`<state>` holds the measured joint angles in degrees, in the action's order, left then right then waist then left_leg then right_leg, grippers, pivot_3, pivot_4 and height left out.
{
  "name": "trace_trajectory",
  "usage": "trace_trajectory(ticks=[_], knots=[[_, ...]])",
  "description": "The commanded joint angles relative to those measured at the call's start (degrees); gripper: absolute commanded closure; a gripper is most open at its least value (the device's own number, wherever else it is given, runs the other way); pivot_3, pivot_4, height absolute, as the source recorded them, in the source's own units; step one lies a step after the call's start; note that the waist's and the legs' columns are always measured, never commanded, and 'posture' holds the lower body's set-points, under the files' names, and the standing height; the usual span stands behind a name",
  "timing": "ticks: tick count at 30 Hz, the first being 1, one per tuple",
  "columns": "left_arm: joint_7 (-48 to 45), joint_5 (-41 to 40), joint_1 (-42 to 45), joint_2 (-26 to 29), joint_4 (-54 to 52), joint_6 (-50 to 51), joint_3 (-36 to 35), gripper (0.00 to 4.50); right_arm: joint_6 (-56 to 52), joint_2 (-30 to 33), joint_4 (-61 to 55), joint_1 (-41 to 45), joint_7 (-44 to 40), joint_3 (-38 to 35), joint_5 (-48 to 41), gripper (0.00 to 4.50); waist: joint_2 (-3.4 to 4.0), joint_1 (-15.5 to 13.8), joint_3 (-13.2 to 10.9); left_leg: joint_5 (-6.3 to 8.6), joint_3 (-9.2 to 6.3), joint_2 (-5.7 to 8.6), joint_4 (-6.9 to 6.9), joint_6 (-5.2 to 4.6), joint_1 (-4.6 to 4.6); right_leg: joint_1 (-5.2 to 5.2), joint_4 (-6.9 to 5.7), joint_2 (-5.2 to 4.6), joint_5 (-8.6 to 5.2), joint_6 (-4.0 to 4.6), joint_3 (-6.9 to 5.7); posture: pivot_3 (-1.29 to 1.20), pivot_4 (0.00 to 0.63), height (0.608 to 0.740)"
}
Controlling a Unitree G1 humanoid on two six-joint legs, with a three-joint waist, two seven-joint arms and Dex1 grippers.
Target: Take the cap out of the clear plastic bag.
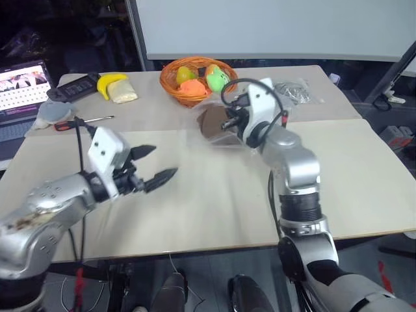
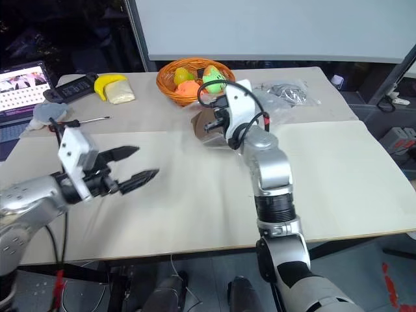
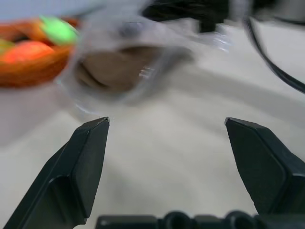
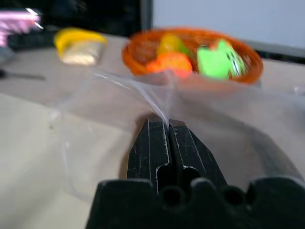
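1. The right claw (image 4: pixel 161 125) is pressed together on a fold of the clear plastic bag (image 4: pixel 95 119); in the right wrist view a thin ridge of film runs straight up from between its closed black fingers. From the head views this claw sits over the middle of the surface (image 1: pixel 214 201), just in front of the orange wicker basket (image 1: pixel 188 94).

2. The left claw (image 1: pixel 156 164) is spread wide and pinches nothing. It hangs above bare surface, well apart from the bag and pointing toward it.

3. The cap (image 3: pixel 116 67) is inside the bag: the left wrist view shows its brown fabric behind the glossy, crinkled film, and the head views show a brown round patch beside the right claw, near the basket.

4. Done, as I judge it: one claw has a hold on the bag's film, which looks pulled up off the surface.

5. Left to do: the bag's mouth has to be found and opened, the free left claw has to reach the cap and pinch it, and the cap has to be drawn clear of the plastic. Which way the opening faces I cannot tell.
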<state>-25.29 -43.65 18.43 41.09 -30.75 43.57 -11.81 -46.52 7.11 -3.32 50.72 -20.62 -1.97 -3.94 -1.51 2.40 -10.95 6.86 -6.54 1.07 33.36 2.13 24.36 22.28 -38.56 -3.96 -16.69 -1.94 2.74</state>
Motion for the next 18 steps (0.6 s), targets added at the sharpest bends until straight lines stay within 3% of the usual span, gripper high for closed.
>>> trace_trajectory(ticks=[1, 3, 7, 9, 13, 18], knots=[[14.77, -4.56, 9.48, -13.86, 4.86, 2.99, -0.25, 0.31, -1.51, 4.21, -7.83, -1.93, -5.95, 5.12, -2.61, 4.45, 0.00, -0.03, 0.00, 0.00, 0.00, 0.01, 0.02, 0.00, 0.03, 0.03, 0.00, 0.00, 0.00, -0.01, 0.00, 0.00, 0.150, 0.740], [20.24, -7.87, 12.79, -20.40, 6.25, 5.18, -1.36, 0.31, -2.00, 6.10, -10.11, -3.59, -7.72, 7.48, -2.99, 4.45, -0.07, 0.00, 0.04, 0.02, -0.02, 0.03, 0.16, -0.03, 0.07, -0.01, 0.00, -0.04, -0.01, -0.05, -0.07, 0.00, 0.150, 0.740], [32.07, -21.81, 16.27, -32.68, 11.50, 9.97, -4.02, 0.31, -3.40, 7.83, -13.63, -6.50, -7.70, 9.94, -2.91, 4.45, -0.09, 0.35, 0.05, 0.18, -0.03, 0.06, 0.55, -0.15, 0.32, 0.03, -0.09, -0.07, -0.03, -0.12, -0.08, 0.00, 0.150, 0.740], [38.16, -29.12, 15.68, -35.50, 15.28, 13.45, -4.80, 0.31, -3.15, 8.36, -14.01, -6.51, -7.25, 10.64, -2.46, 4.45, -0.09, 0.33, 0.05, 0.19, -0.02, 0.10, 0.58, -0.16, 0.30, 0.04, -0.16, -0.11, -0.03, -0.13, -0.06, 0.00, 0.150, 0.740], [48.38, -37.37, 13.66, -36.28, 18.90, 14.46, -7.20, 0.31, -3.00, 7.89, -13.27, -5.73, -6.18, 10.65, -2.69, 4.45, -0.09, 0.39, 0.05, 0.18, -0.02, 0.09, 0.62, -0.16, 0.22, 0.04, -0.29, -0.07, -0.03, -0.13, -0.03, 0.00, 0.150, 0.740], [53.61, -48.27, 11.12, -30.27, 16.03, 13.87, -8.78, 0.31, -2.43, 8.38, -12.26, -5.78, -5.85, 10.94, -2.44, 4.45, -0.09, -0.03, 0.05, 0.17, -0.02, 0.09, 0.69, -0.14, 0.23, 0.03, -0.32, -0.05, -0.03, -0.13, -0.03, 0.00, 0.150, 0.740]])
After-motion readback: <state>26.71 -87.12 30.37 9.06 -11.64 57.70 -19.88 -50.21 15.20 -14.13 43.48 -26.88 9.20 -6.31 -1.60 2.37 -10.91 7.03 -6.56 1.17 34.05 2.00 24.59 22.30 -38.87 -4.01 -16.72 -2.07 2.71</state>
